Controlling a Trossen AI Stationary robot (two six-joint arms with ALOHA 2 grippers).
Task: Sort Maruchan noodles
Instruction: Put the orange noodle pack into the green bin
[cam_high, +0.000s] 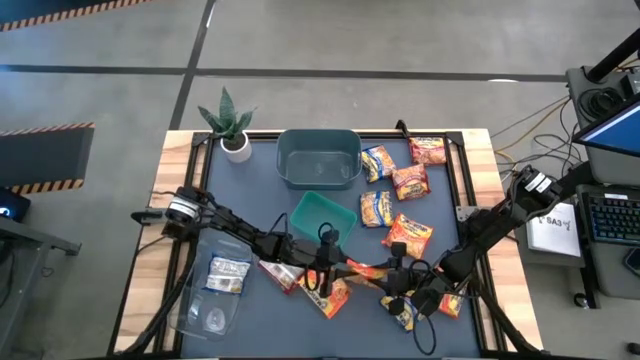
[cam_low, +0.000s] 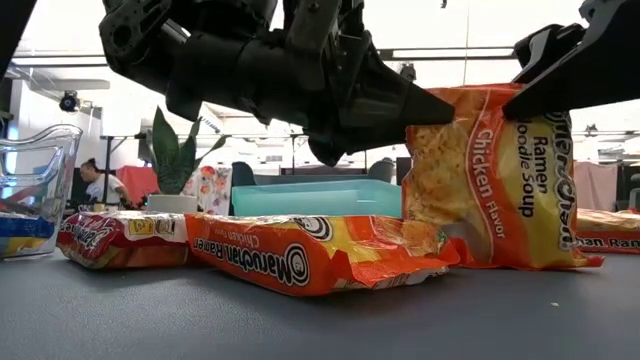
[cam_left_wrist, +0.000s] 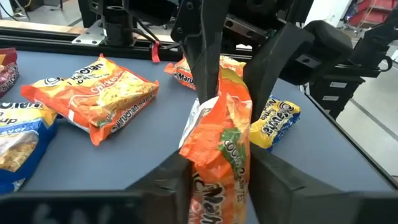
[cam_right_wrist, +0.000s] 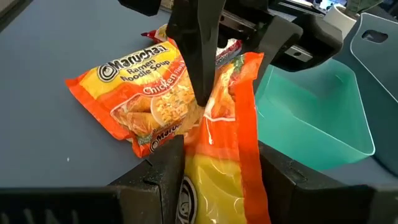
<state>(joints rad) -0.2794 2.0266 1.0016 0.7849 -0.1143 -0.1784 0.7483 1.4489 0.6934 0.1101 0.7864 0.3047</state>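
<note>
Now orange packet clamped upright between both claws

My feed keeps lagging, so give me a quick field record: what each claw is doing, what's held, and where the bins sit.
left claw: closed on one end of the orange packet
right claw: closed on the other end of the same packet
packet state: held up on edge between both claws, above the mat
nearest loose packet: flat on the mat beside it
green tray: just behind the claws
grey-teal tub: at the back, beside a plant

Glossy crinkled plastic noodle packet over a matt dark table edged in wood.
</note>
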